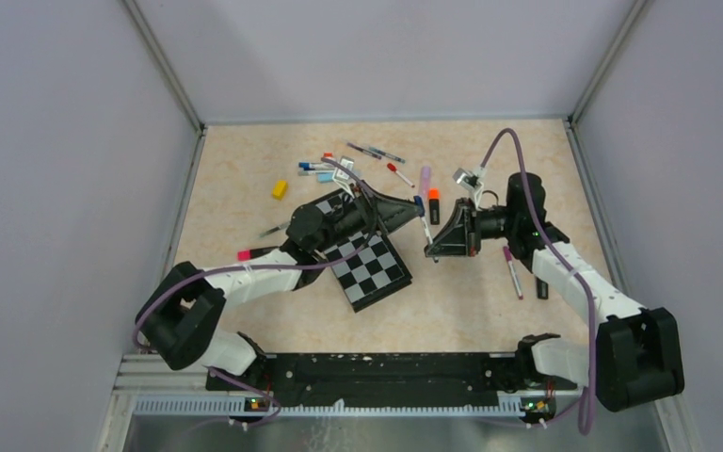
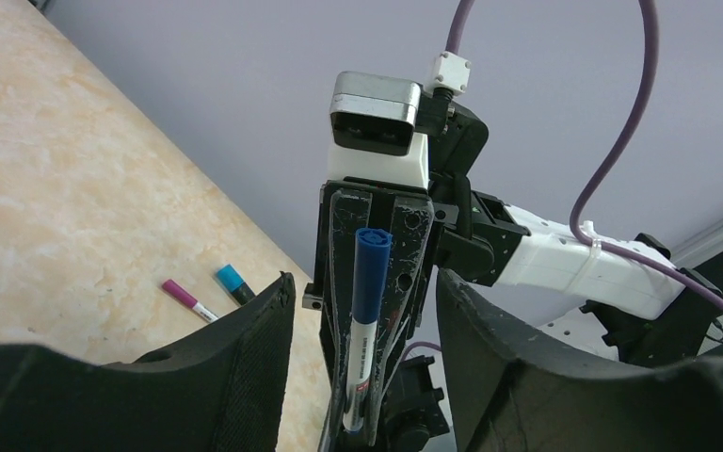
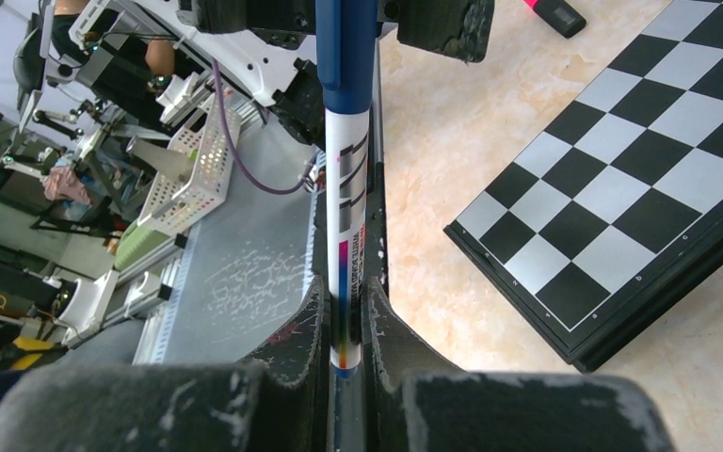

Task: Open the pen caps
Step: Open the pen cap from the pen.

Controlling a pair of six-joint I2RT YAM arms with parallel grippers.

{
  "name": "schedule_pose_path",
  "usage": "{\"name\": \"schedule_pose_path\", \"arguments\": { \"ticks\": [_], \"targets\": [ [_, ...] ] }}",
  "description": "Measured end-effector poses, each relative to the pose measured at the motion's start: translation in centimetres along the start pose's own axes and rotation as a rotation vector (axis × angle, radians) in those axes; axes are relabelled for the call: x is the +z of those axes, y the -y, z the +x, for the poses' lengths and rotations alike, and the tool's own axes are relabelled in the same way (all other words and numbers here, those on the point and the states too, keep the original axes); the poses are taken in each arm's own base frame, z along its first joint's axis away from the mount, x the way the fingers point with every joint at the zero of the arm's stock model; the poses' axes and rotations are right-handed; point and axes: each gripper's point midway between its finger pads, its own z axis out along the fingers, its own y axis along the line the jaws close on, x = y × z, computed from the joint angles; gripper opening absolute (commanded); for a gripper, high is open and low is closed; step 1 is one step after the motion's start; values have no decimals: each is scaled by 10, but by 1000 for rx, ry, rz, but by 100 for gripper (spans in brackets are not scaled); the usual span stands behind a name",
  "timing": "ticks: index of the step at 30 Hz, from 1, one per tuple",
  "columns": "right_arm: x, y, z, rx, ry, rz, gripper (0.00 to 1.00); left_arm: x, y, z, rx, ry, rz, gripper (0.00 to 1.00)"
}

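My right gripper [image 3: 344, 303] is shut on the white barrel of a pen [image 3: 348, 217], holding it off the table. The pen's blue cap [image 3: 346, 56] points toward my left gripper. In the left wrist view the blue cap [image 2: 371, 273] stands between the two fingers of my left gripper [image 2: 362, 301], which is open, with a gap on each side of the cap. From above, the left gripper [image 1: 410, 210] and the right gripper [image 1: 431, 247] meet at this pen [image 1: 424, 224] over the middle of the table.
A chessboard [image 1: 369, 268] lies under the left arm. Several loose pens [image 1: 377, 153], a lilac marker [image 1: 425, 177], an orange marker [image 1: 433, 204] and a yellow block [image 1: 280, 189] lie behind. A pink marker [image 1: 249, 253] sits left, a purple pen [image 1: 512, 271] right.
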Motion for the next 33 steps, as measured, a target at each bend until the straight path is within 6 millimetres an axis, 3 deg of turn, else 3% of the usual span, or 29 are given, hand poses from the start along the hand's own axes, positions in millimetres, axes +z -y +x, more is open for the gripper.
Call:
{"name": "schedule_pose_path", "arguments": {
  "ticks": [12, 16, 18, 29, 30, 31, 33],
  "targets": [
    [3, 3, 3, 15, -10, -8, 0, 7, -1, 3, -25, -11, 15, 34],
    [4, 2, 4, 15, -14, -13, 0, 9, 1, 4, -29, -14, 23, 15],
    [4, 2, 4, 14, -14, -18, 0, 10, -2, 5, -27, -15, 16, 0],
    [5, 11, 6, 5, 6, 20, 0, 10, -15, -5, -16, -56, -20, 0],
    [6, 11, 6, -3, 11, 26, 0, 12, -16, -12, -18, -53, -25, 0],
    [6, 10, 11, 7, 9, 23, 0, 15, -14, -32, 2, -14, -24, 0],
    [6, 7, 28, 48, -7, 6, 0, 23, -7, -89, 72, 112, -16, 0]
  ]
}}
